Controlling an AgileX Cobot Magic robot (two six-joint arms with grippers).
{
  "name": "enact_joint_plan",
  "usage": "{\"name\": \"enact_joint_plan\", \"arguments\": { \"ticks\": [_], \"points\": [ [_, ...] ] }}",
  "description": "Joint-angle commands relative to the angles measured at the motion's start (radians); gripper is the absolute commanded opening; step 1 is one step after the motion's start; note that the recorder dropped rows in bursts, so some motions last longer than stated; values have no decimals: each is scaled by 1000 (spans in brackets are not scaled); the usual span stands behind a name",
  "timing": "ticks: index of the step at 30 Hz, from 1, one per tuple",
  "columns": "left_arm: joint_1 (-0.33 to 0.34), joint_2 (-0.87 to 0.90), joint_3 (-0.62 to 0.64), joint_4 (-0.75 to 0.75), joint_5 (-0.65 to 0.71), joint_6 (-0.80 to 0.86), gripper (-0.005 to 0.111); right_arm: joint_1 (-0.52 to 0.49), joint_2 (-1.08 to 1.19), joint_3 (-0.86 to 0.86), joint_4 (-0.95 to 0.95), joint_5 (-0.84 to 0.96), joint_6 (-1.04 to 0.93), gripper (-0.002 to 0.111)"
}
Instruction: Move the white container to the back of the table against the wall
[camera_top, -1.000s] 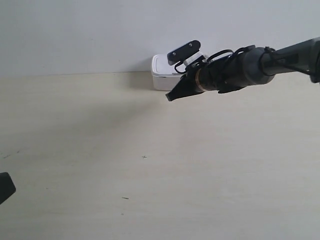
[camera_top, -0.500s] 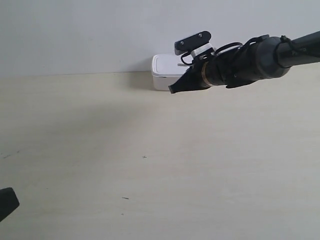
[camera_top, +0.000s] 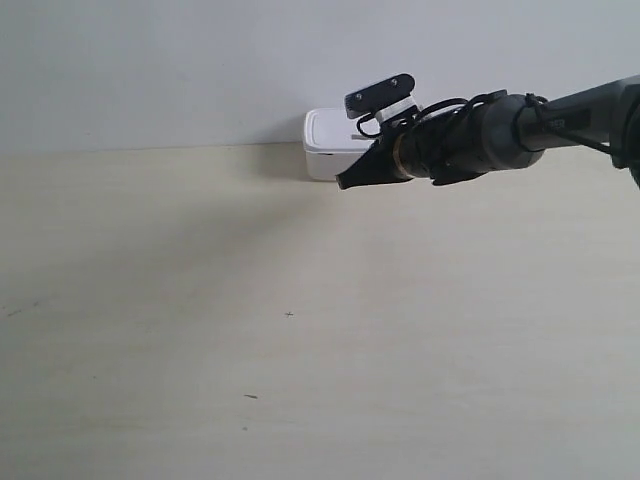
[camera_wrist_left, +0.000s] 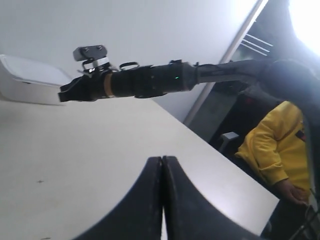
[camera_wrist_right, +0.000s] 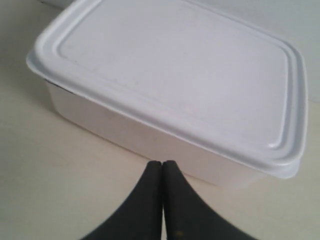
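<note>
The white container (camera_top: 325, 138) stands at the back of the table (camera_top: 300, 330), its far side at the wall (camera_top: 200, 60). In the right wrist view the container (camera_wrist_right: 175, 75) fills the frame, lid on. My right gripper (camera_wrist_right: 162, 164) is shut and empty, its tips just in front of the container's near side; whether they touch it I cannot tell. In the exterior view that gripper (camera_top: 343, 183) reaches in from the right, in front of the container. My left gripper (camera_wrist_left: 162, 159) is shut on nothing, high over the table, far from the container (camera_wrist_left: 30, 80).
The right arm (camera_wrist_left: 140, 82) stretches across the back of the table. A person in a yellow top (camera_wrist_left: 275, 145) sits beyond the table's edge in the left wrist view. A few small dark specks (camera_top: 289, 314) mark the tabletop.
The right arm rose a little, then came down slightly, staying in front of the container. The left gripper has slid out of the exterior view's lower left corner. The container has not moved.
</note>
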Motion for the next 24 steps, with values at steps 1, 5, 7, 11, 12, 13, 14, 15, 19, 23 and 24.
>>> {"name": "enact_joint_plan", "arguments": {
  "ticks": [1, 5, 7, 11, 12, 13, 14, 15, 19, 23, 24],
  "points": [
    [-5, -67, 5, -7, -67, -6, 0, -4, 29, -36, -10, 25, 1, 0],
    [-5, -114, 5, -7, -109, -19, 0, -4, 45, -62, -10, 27, 1, 0],
    [-5, -114, 5, -7, -138, -37, 0, -4, 52, -73, -10, 27, 1, 0],
    [-5, -114, 5, -7, -200, -37, 0, -4, 65, -88, -7, 40, 1, 0],
    [-5, -114, 5, -7, -212, -37, 0, -4, 70, -92, -7, 49, 1, 0],
    [-5, -114, 5, -12, -218, -39, 0, -4, 72, -94, -7, 55, 1, 0],
    [-5, -114, 5, -12, -225, -41, 0, -4, 77, -99, -7, 60, 1, 0],
    [-5, -114, 5, -12, -230, -44, 0, -4, 79, -99, -7, 67, 1, 0],
    [-5, -114, 5, -12, -242, -43, 0, -4, 83, -99, -10, 68, 1, 0],
    [-5, -114, 5, -14, -242, -51, 0, -4, 83, -99, -19, 85, 1, 0],
    [-5, -114, 5, -14, -242, -57, 0, -4, 83, -99, -28, 95, 1, 0]
  ]
}}
